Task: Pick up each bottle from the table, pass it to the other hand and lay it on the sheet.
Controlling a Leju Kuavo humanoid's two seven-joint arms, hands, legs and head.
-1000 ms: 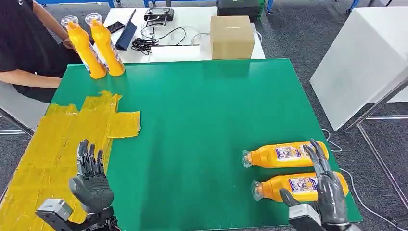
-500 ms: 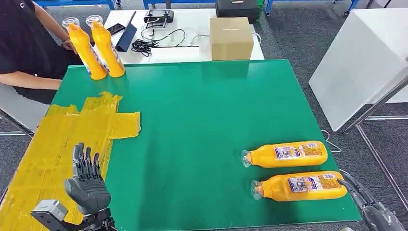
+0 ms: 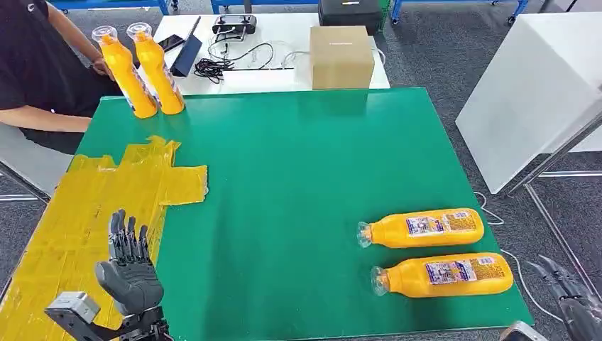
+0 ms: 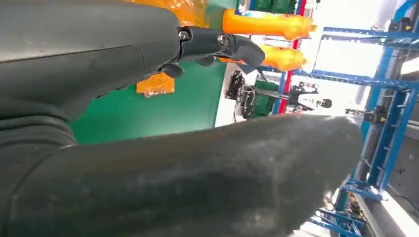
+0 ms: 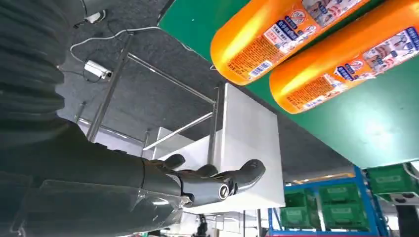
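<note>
Two orange bottles lie on their sides at the near right of the green table [image 3: 298, 163]: one bottle [image 3: 422, 229] farther back, the other bottle [image 3: 444, 275] by the front edge; both appear in the right wrist view [image 5: 276, 37] [image 5: 346, 64]. My right hand [image 3: 571, 298] hangs open off the table's right edge, apart from them, its fingers [image 5: 217, 180] spread. My left hand [image 3: 130, 270] is raised open over the yellow sheet [image 3: 85, 213] at the near left. Two more orange bottles [image 3: 126, 71] [image 3: 157, 67] stand upright at the far left corner.
A person in black sits at the far left beside the upright bottles. Behind the green table stands a white table with a cardboard box [image 3: 342, 55], cables and a controller. A white cabinet [image 3: 532, 85] stands on the right.
My right hand has drawn back from over the near bottle to beyond the table's right edge, leaving both bottles lying where they were. My left hand has barely moved.
</note>
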